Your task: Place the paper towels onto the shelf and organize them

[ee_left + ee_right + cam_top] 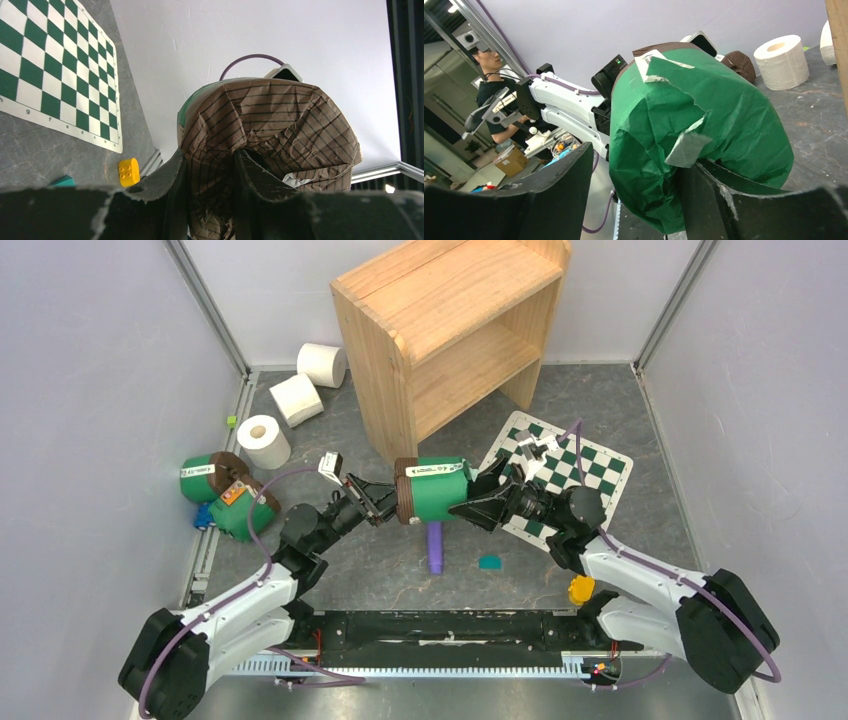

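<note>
Grey mottled surface, pale walls on three sides, and the wooden shelf stands at the back, its open side angled toward the right arm. The paper towels are all down on the surface to the left of the shelf, in a loose line running out from the back wall. The nearest roll stands upright with its core facing up.

Centre stage, both arms meet on a green canister lying sideways just in front of the shelf. The left claw is pressed together, pinching the crumpled brown paper lid. The right claw is spread around the green end. In the right wrist view one finger touches the wrapping and the other stands off with a gap.

Two more green canisters lie by the left wall. The checkered board sits under the right arm.
</note>
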Available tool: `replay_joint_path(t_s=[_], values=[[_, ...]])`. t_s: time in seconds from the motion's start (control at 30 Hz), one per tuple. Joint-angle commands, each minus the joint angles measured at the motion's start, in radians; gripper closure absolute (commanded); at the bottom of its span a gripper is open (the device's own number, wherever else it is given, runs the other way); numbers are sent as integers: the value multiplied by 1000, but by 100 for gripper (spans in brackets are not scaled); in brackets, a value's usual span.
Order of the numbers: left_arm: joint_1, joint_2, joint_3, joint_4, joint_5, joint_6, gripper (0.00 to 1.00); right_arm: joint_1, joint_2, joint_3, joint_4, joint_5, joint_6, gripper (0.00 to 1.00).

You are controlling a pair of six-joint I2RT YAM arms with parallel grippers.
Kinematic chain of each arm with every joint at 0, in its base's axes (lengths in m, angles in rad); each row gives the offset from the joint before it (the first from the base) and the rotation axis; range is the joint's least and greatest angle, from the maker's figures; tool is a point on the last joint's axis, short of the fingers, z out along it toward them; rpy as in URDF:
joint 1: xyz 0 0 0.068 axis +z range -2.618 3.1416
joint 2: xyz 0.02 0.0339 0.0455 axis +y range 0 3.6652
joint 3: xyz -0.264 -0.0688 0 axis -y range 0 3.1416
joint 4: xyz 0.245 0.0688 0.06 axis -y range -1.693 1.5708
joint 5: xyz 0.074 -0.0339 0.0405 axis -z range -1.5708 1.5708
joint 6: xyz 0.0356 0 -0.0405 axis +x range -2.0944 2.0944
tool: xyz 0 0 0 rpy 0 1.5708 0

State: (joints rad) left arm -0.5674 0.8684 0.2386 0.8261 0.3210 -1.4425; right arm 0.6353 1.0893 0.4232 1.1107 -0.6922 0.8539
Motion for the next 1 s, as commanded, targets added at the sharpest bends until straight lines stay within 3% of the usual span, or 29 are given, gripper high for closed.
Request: replay_joint_path(t_s=[0.0, 0.17, 0.3, 0.4, 0.6, 0.73, 0.83, 0.97], values=[[-11, 2, 25, 134, -49, -50, 85, 10, 9, 31, 107, -37, 25, 42], [-12, 10, 12, 148, -62, -59, 84, 10, 6, 45, 102, -58, 23, 63], [-12, 13, 6, 127, -54, -41, 68, 9, -24, 73, -4, -62, -38, 79], [-12, 2, -3, 71, -45, 0, 55, 8, -62, 120, -175, -61, -137, 90], [-11, -56, -25, -39, -62, 53, 37, 2, -147, 287, -684, 34, -466, 100], [-9, -118, 27, -249, -49, 168, 28, -10, -165, 436, -1026, 152, -679, 100], [-9, -171, 105, -496, -64, 305, 22, -14, -135, 578, -1289, 284, -806, 100], [-9, -204, 247, -841, -118, 507, 16, -16, -61, 769, -1517, 449, -938, 100]])
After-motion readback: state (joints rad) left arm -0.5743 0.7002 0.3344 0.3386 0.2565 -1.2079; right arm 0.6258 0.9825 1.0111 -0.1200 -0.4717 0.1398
